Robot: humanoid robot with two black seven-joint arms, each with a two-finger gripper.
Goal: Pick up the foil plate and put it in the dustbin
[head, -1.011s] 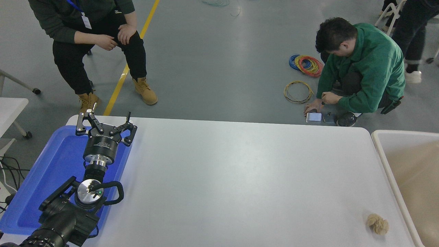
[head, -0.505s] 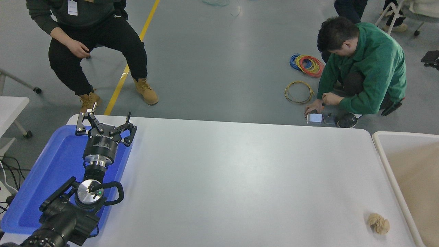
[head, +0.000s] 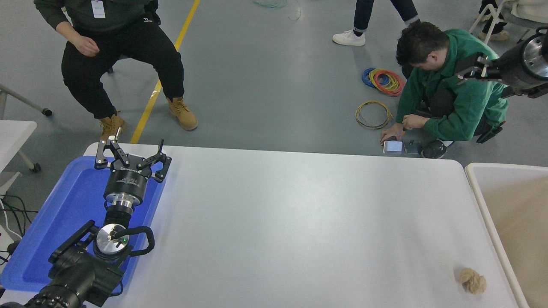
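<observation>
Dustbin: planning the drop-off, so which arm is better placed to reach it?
Right, probably. The right end effector hangs raised at the right, on the side of the dustbin; the left end effector sits over the blue tray at the far left. No foil plate shows.

Single head view, mounted high on the robot's side, facing forward and down across the white table (head: 299,222). Table fills the lower half; grey floor (head: 265,77) beyond it takes the upper half, so the camera sits well back and above. Left arm enters lower left over the blue tray (head: 64,205), right arm at the upper right edge. The dustbin (head: 475,179) is cropped at right. No second view to overlap.
</observation>
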